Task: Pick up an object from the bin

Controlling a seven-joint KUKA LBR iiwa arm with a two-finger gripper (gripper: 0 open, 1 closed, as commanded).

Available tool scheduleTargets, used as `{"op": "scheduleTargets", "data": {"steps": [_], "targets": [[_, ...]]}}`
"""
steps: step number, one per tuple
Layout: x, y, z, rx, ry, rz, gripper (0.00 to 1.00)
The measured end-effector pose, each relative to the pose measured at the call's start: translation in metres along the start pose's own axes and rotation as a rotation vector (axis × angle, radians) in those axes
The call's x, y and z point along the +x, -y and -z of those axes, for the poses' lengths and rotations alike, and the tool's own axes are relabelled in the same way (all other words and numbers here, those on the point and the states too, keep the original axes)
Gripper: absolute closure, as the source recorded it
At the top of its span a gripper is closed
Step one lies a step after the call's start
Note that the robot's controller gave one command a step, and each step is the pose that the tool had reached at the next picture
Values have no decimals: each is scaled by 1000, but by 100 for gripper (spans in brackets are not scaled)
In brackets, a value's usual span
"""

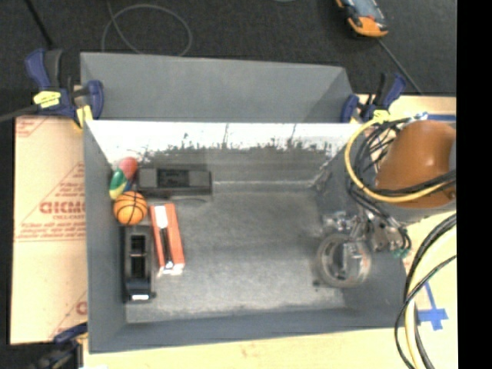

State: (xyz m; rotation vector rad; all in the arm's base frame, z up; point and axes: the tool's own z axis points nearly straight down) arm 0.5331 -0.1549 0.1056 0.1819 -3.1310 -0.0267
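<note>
My gripper (343,257) hangs low over the bin's floor near the right wall, with no loose thing seen under it. All the loose things lie far to its left. An orange and white box (167,241) lies lengthwise beside a black tape dispenser (137,265). Above them sits a small orange ball (131,207). A black rectangular block (174,180) lies along the back wall.
A small red, green and yellow toy (123,174) sits in the back left corner, next to the ball. The arm with its orange cover and looped cables reaches in over the right rim. Bare floor stretches between the gripper and the things at the left.
</note>
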Motion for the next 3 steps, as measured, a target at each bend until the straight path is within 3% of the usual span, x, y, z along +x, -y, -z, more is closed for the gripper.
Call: {"op": "scheduleTargets", "data": {"steps": [1, 3], "targets": [[0, 0, 0, 0, 0, -1, 100], [0, 4, 110, 20, 8, 10, 100]]}}
